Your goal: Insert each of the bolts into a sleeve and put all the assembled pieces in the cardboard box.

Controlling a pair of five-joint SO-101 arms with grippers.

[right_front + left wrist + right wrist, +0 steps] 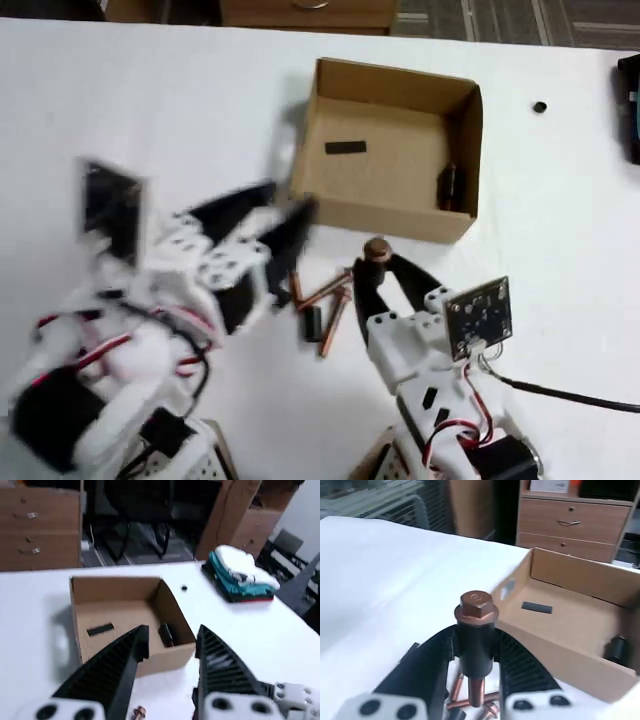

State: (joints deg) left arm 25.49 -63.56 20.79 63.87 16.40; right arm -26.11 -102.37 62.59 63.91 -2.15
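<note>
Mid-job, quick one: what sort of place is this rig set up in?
Probably an office or workroom: wooden drawer units, a dark chair behind the white table, and carpet tiles on the floor.

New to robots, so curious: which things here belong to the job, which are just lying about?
Job: brown cardboard box; loose copper bolts; black sleeve beside them; copper bolt in a black sleeve, held by the right gripper; dark piece inside the box.
Lying about: folded teal-and-white cloths; small black bit.
</note>
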